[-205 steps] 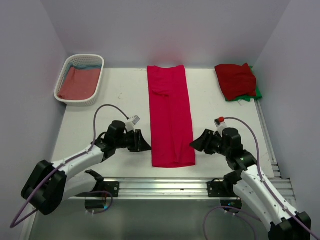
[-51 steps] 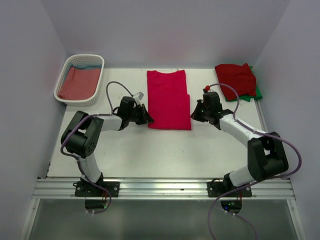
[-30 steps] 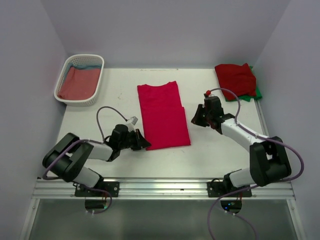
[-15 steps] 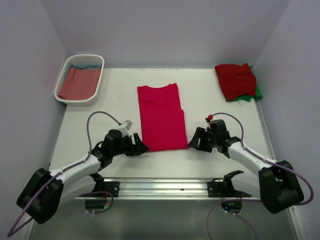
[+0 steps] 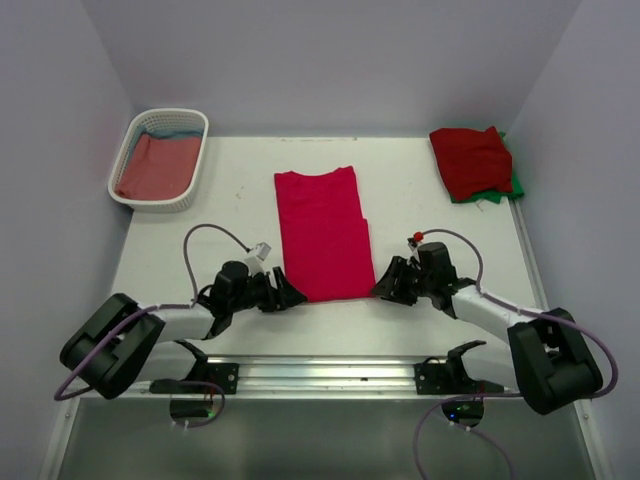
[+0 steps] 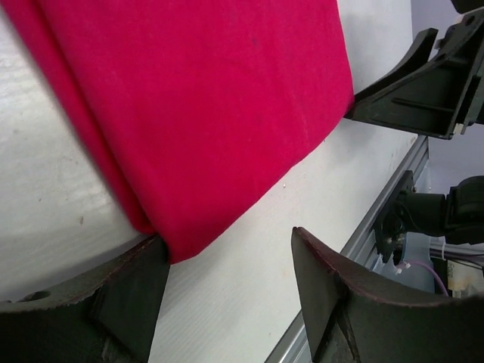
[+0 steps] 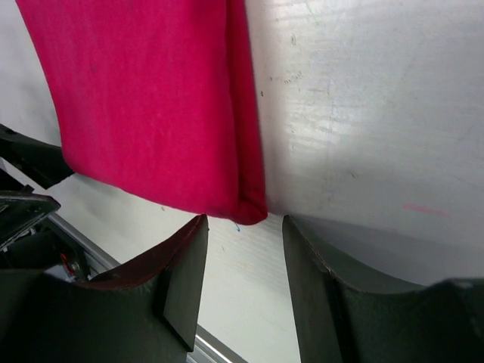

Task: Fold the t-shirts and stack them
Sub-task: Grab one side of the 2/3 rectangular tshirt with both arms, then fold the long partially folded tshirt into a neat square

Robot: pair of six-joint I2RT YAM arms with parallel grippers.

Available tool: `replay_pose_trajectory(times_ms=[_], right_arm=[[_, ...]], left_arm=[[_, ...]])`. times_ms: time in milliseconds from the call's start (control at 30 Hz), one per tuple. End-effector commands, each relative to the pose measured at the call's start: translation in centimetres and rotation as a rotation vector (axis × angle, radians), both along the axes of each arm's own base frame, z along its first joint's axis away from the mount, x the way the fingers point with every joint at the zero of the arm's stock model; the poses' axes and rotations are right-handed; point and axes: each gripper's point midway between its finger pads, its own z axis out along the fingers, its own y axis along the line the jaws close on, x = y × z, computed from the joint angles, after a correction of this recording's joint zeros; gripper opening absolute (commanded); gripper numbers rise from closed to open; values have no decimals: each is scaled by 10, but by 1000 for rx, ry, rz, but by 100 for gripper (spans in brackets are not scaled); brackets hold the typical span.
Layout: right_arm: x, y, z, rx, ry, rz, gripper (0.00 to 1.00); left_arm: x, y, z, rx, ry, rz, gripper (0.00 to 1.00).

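The bright crimson t-shirt [image 5: 322, 232] lies folded in a short doubled strip in the middle of the table. My left gripper [image 5: 290, 296] is open at its near left corner; in the left wrist view the corner [image 6: 174, 242] sits just ahead of the left finger, with bare table between the jaws. My right gripper [image 5: 382, 290] is open at the near right corner, which shows in the right wrist view [image 7: 246, 208] just beyond the two fingers. A dark red t-shirt [image 5: 470, 160] lies on a green one [image 5: 516, 184] at the back right.
A white slatted basket [image 5: 133, 135] at the back left holds a dusty-red t-shirt [image 5: 150, 165] and a blue one [image 5: 172, 131]. A metal rail [image 5: 330, 372] runs along the table's near edge.
The shirt was folded in half away from me and pulled nearer and leftward. In the last half second both grippers have closed in on its near corners.
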Motion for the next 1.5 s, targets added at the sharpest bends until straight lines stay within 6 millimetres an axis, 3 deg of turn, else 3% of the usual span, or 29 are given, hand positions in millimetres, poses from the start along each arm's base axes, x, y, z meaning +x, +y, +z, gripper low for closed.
replay_pose_trajectory(times_ms=[0,100,167,200,267,300,400,500,533,567,767,867,900,967,1000,1033,1200,1267,1400,1467], right_arm=[[3,-2,-15,-19,4,-20,48],[10,-2,-23,-28,-7,-34,47],[16,1,-25,-19,-23,-35,40],[17,2,-30,-23,-14,-38,35],[17,4,-33,-18,-14,-37,10],[15,6,-32,-6,-12,-28,1],[3,5,-31,-25,-8,-9,0],[-11,2,-17,-46,-35,13,0],[-11,5,-2,-38,-91,24,0],[-25,2,-3,-62,-55,37,0],[-63,-4,40,-47,-100,74,0],[-76,-10,61,-29,-120,74,0],[-76,-10,72,-16,-137,74,0],[-82,-13,80,-16,-137,76,0],[-80,-13,91,-6,-165,73,0],[-78,-13,95,-7,-181,75,0],[-45,-9,119,-50,-298,57,0],[-19,-8,121,-113,-345,44,0],[36,3,143,-187,-457,13,0],[62,12,139,-229,-473,15,0]], left_arm=[[-34,31,-64,168,181,35,70],[-35,33,-74,189,201,37,68],[-36,34,-78,198,209,36,64],[-37,35,-81,202,212,34,56],[-38,35,-82,202,214,28,45],[-39,35,-84,207,213,20,31],[-42,36,-85,209,215,7,0],[-52,34,-77,164,211,-17,0],[-56,33,-74,146,212,-27,0],[-62,31,-69,123,217,-45,0],[-88,29,-39,50,196,-89,0],[-85,24,-1,8,149,-80,0],[-80,21,25,-26,102,-77,0],[-73,21,50,-42,50,-49,0],[-70,22,70,-47,18,-40,0],[-67,23,76,-41,8,-27,0],[-46,22,80,47,-48,-27,0],[-28,22,85,89,-119,-3,0],[15,24,115,178,-265,67,0],[36,26,120,235,-316,107,0]])
